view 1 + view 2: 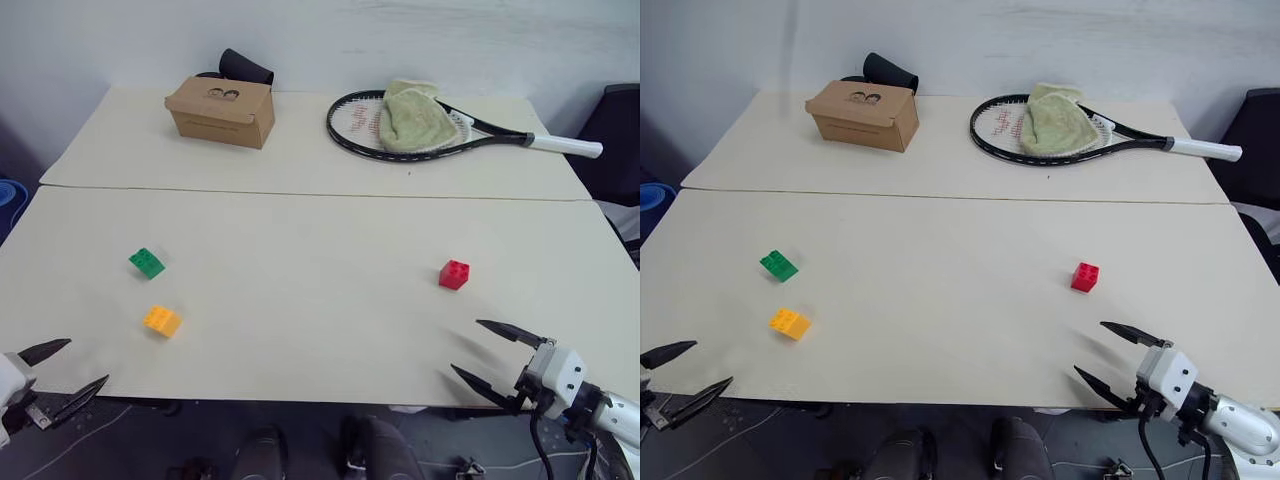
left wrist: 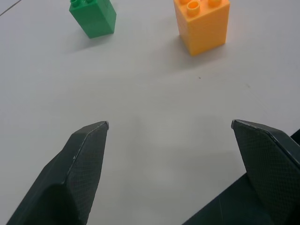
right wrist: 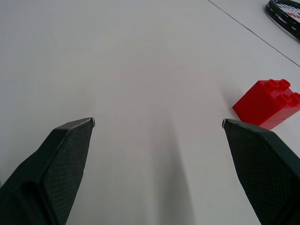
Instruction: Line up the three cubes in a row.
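the green cube [image 1: 147, 263] and the yellow-orange cube [image 1: 162, 321] are found near each other on the left of the table [image 1: 300, 250], while the red cube [image 1: 454, 274] is set well apart on the right. the left gripper [image 1: 62, 372] and the right gripper [image 1: 490, 352] are held spread and empty at the near edge. a cube could be knocked askew or pushed off line if a finger is brought in too low, and the yellow-orange one could be swept over the near edge. the cardboard box [image 1: 221, 111] at the back is seen closed; its contents cannot be told.
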### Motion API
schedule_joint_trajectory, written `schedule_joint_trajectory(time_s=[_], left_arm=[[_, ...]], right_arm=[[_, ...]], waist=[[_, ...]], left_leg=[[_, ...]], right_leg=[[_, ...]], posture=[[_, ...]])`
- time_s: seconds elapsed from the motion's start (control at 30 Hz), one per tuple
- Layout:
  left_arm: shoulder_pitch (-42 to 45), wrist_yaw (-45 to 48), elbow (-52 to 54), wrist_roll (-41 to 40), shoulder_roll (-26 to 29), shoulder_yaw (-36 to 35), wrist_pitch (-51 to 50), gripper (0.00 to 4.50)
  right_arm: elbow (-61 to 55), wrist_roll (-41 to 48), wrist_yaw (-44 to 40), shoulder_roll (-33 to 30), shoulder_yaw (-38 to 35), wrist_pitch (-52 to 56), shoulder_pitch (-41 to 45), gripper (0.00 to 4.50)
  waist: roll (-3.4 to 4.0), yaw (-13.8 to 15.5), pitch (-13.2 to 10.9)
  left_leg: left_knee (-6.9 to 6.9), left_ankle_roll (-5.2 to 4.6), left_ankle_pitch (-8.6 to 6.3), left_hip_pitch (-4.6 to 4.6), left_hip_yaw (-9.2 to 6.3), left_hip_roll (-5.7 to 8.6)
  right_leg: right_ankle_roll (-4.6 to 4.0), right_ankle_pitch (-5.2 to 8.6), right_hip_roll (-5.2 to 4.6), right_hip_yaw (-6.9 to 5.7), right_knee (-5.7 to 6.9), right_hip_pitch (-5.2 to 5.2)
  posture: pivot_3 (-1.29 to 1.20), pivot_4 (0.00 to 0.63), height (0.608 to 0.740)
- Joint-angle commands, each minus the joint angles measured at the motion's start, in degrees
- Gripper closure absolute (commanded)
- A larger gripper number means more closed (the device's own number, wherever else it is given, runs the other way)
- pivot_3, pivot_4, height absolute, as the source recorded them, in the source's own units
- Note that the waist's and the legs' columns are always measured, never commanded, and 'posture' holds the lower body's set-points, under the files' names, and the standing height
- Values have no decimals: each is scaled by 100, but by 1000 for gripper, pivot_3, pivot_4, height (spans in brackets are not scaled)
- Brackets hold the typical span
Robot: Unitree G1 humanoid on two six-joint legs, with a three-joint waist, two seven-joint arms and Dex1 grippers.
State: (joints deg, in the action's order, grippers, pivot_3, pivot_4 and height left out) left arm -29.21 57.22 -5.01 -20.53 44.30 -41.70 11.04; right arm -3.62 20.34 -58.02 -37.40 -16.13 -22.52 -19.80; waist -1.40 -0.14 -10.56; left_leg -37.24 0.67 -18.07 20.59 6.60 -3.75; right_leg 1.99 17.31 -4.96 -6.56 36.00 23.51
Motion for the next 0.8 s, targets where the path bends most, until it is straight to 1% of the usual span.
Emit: schedule_joint_trajectory(time_s=[0.03,0.07,0.13,0.17,0.23,0.27,0.3,0.4,0.5,0.57,0.63,0.7,0.8], left_arm=[[34,139,53,-192,87,-55,-64,85],[31,208,135,-356,65,-60,-217,85],[-70,500,500,-880,127,-50,-857,85],[-246,678,1224,-1216,183,205,-1223,85],[-371,805,2311,-1658,211,627,-1732,85],[-352,777,2709,-1773,205,816,-1898,85],[-255,692,2979,-1846,186,987,-2028,85],[172,445,3516,-1934,143,1476,-2302,85],[608,219,3555,-1873,0,1704,-2357,85],[826,148,3484,-1785,-61,1855,-2374,85],[955,147,3431,-1691,-82,1993,-2378,85],[1078,123,3396,-1621,-110,2144,-2385,85],[1180,86,3391,-1580,-142,2256,-2405,85]], right_arm=[[-115,134,76,54,-136,-55,-110,0],[-167,187,101,60,-174,-19,-152,0],[-350,378,218,74,-369,154,-349,0],[-471,541,375,162,-724,262,-718,0],[-599,701,646,358,-1236,355,-1259,0],[-645,748,760,480,-1393,400,-1471,0],[-675,749,884,619,-1466,437,-1627,0],[-741,610,1213,1024,-1455,463,-1863,0],[-982,516,1667,1329,-1312,657,-1721,0],[-1309,388,1988,1489,-1041,896,-1468,0],[-1662,285,2303,1614,-722,1217,-1168,0],[-1997,150,2843,1799,-311,1787,-678,0],[-2190,-110,3468,1979,54,2450,-80,0]], waist=[[0,-3,0],[0,-5,0],[0,-4,0],[-1,-3,0],[1,46,1],[13,119,5],[12,131,6],[8,138,8],[26,70,9],[37,-22,13],[38,-72,14],[39,-132,14],[37,-146,16]], left_leg=[[1,0,0,-1,5,-2],[2,1,-1,-3,8,-3],[4,2,-1,-7,17,-5],[4,3,-2,-7,17,-6],[3,6,-4,-9,19,-8],[8,9,-7,-8,13,-7],[7,23,-27,-12,26,-6],[6,32,-28,-20,30,-17],[9,46,-24,-25,37,-25],[12,47,-24,-28,39,-25],[14,47,-20,-30,39,-24],[14,38,-10,-31,37,-27],[8,45,-10,-35,30,-21]], right_leg=[[0,0,3,5,0,2],[0,0,5,8,1,3],[0,0,9,17,2,4],[0,0,10,18,3,5],[0,0,14,25,2,5],[2,-1,14,30,-3,2],[4,-1,14,46,-7,0],[1,0,35,58,-5,-1],[-17,8,50,71,-3,-6],[-22,8,59,82,-1,-12],[-24,7,70,94,3,-6],[-26,7,78,98,10,0],[-26,6,78,108,42,27]], posture=[[0,150,740],[0,150,740],[0,150,740],[0,150,740],[0,150,740],[0,150,740],[0,150,740],[0,150,740],[0,150,740],[0,150,740],[0,150,740],[0,150,740],[0,150,740]])
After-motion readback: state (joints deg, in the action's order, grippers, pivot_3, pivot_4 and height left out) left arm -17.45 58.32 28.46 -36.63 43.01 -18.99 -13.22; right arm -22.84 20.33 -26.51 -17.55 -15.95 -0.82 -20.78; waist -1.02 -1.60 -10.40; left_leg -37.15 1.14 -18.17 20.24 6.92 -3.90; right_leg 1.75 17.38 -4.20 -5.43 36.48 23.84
